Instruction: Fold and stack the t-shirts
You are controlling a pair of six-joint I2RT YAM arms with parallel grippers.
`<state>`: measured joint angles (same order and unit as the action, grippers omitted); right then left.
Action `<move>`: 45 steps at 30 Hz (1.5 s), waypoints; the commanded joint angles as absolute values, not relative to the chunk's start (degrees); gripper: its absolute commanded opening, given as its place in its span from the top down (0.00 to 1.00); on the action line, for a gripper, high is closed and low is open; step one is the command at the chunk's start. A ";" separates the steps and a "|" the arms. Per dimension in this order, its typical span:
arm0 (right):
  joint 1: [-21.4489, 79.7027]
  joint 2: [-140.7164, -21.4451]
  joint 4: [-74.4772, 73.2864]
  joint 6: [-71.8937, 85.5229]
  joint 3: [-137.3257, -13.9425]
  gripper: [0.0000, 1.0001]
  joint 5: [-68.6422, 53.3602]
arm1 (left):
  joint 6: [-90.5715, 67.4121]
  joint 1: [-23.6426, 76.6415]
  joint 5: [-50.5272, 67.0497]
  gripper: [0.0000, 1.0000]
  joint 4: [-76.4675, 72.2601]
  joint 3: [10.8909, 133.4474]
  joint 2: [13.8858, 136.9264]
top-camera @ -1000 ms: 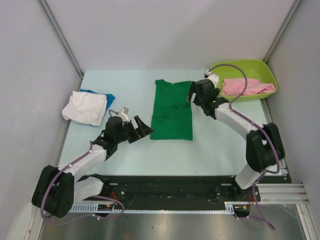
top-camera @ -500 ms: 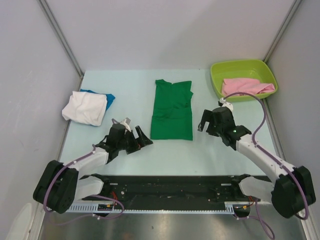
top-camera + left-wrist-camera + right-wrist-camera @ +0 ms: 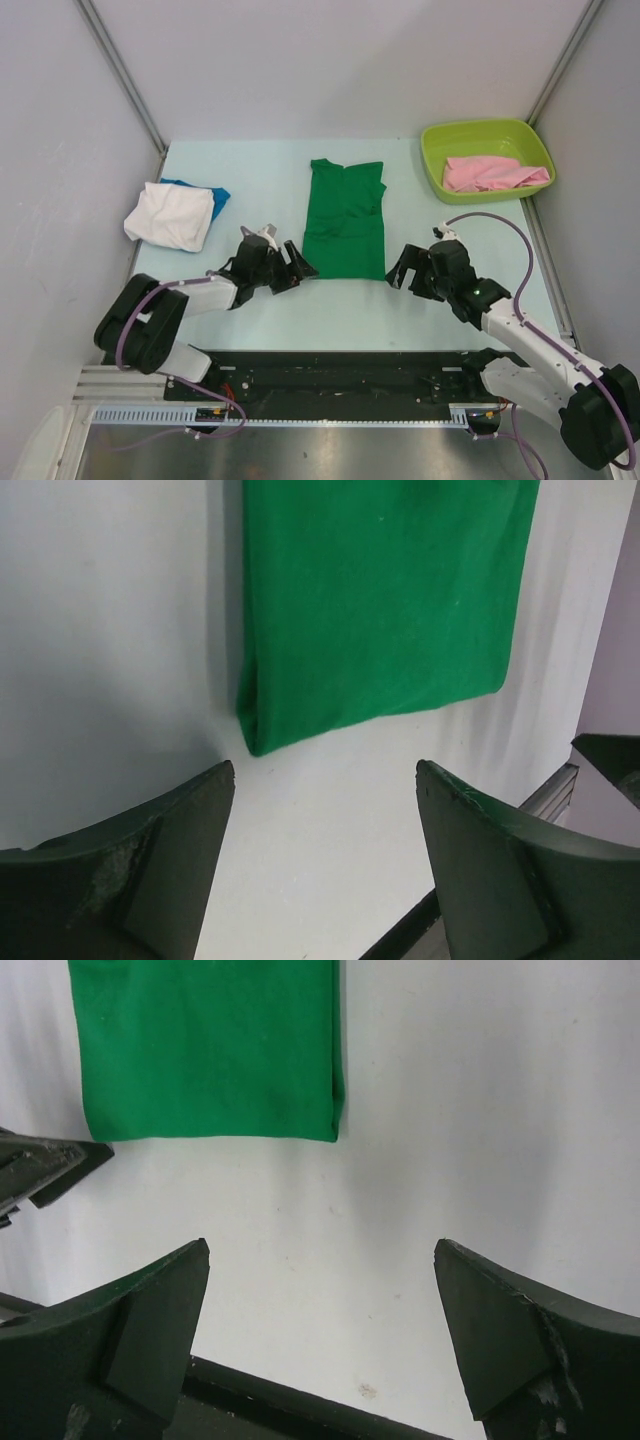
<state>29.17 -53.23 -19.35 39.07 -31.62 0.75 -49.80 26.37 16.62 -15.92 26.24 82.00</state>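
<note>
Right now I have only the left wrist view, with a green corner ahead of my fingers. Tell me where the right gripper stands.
Observer: The right gripper hangs open off the near right corner of the green t-shirt, not touching it.
Operator: Report the other shirts.
Observer: Off to the left, the white t-shirt lies folded over the blue t-shirt.
Operator: Name what is left to fold.
Observer: The pink t-shirt lies crumpled in the lime tub at the far right.
</note>
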 commanded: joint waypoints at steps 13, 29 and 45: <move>29.44 -52.03 -13.81 43.06 -26.99 0.00 -0.44 | -50.45 27.60 12.65 1.00 -16.43 27.51 96.85; 29.27 -65.65 5.89 49.75 -22.41 0.02 -5.36 | -50.54 28.74 11.69 0.47 -10.64 24.87 86.75; 28.30 -63.72 3.52 48.34 -22.41 0.01 -5.89 | -50.54 28.74 9.32 0.40 -9.67 30.41 97.29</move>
